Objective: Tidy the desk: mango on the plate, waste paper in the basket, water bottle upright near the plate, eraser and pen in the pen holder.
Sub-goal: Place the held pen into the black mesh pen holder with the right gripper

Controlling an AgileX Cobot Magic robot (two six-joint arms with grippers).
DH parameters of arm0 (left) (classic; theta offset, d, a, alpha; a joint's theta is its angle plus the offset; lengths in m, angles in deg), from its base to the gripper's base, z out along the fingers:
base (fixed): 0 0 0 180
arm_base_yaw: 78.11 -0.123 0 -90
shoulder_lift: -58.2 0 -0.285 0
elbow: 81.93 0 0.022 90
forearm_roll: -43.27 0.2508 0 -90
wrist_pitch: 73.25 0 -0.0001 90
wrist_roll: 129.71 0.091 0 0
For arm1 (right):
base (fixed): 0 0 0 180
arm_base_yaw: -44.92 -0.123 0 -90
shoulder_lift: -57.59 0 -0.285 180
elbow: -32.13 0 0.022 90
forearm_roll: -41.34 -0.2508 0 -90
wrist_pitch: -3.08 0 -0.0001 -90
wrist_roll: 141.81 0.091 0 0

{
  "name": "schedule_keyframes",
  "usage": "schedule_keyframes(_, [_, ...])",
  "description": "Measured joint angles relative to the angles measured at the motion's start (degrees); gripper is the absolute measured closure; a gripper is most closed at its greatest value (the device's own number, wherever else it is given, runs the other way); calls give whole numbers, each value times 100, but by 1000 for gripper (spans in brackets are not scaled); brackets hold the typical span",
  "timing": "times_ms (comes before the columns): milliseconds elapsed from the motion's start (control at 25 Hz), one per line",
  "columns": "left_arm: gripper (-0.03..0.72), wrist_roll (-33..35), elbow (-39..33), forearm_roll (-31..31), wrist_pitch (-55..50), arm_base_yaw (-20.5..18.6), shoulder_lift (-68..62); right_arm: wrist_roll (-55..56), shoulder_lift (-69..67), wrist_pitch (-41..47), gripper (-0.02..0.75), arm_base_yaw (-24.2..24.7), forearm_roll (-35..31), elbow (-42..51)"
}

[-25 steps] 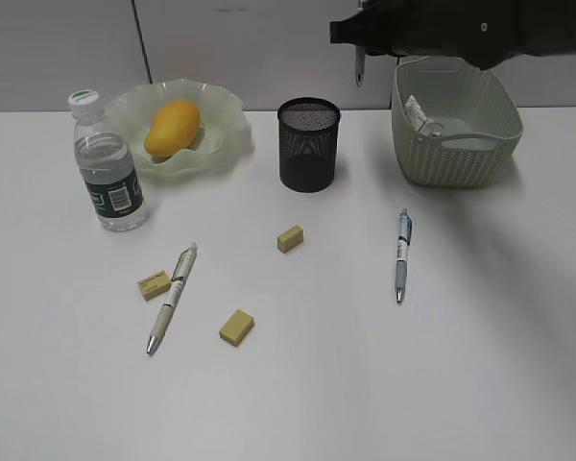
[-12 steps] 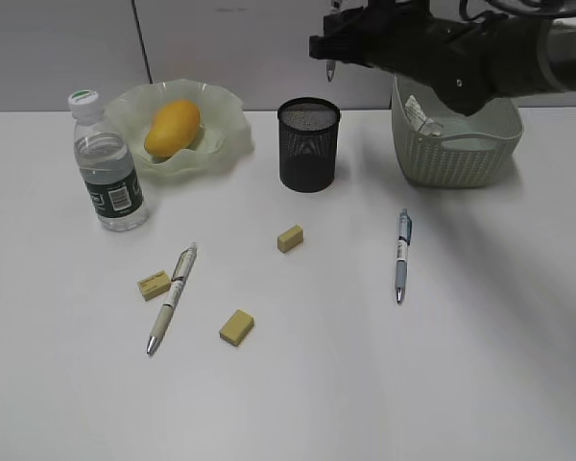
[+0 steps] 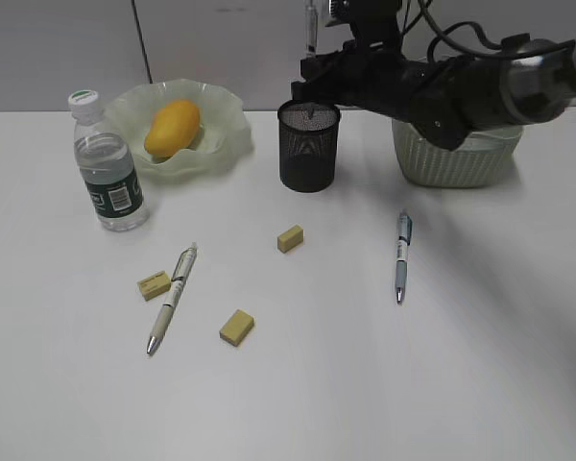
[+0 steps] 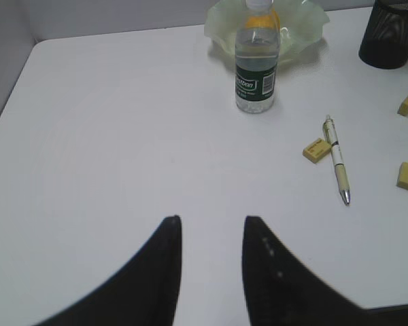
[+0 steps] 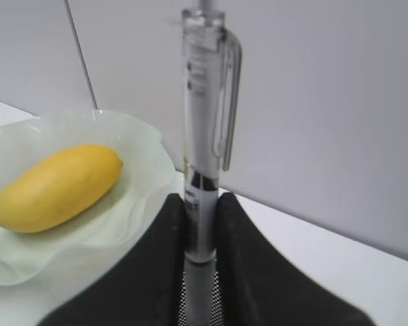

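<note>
1. Desk (image 3: 365,384): a white tabletop, partly tidied.
2. Done, as far as can be judged: the mango (image 3: 172,127) lies on the plate (image 3: 228,120); the bottle (image 3: 107,163) stands upright just beside the plate.
3. Basket (image 3: 456,158): mostly hidden behind the right arm, so the paper cannot be confirmed inside it.
4. Step in hand: the right gripper (image 5: 200,224) is closed on a clear pen (image 5: 202,136), held upright above the cup (image 3: 309,144), with its lower end at the cup's mouth.
5. Left gripper (image 4: 211,258): fingers partly spread and holding nothing, hovering over a bare part of the desk, well apart from the loose items.
6. Left to do: a white pen (image 3: 172,297) and a blue pen (image 3: 401,254) lie flat on the desk; three erasers, left (image 3: 154,284), front (image 3: 236,327) and middle (image 3: 290,238), also lie outside the cup.
</note>
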Motion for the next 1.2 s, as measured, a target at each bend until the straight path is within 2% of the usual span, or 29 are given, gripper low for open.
schedule_keyframes(480, [450, 0, 0, 5, 0, 0, 0, 7, -63, 61, 611, -11, 18, -20])
schedule_keyframes(840, [450, 0, 0, 5, 0, 0, 0, 163, -63, 473, 606, -15, 40, -20])
schedule_keyframes(1200, [452, 0, 0, 10, 0, 0, 0, 663, -63, 534, 595, -22, 622, -20])
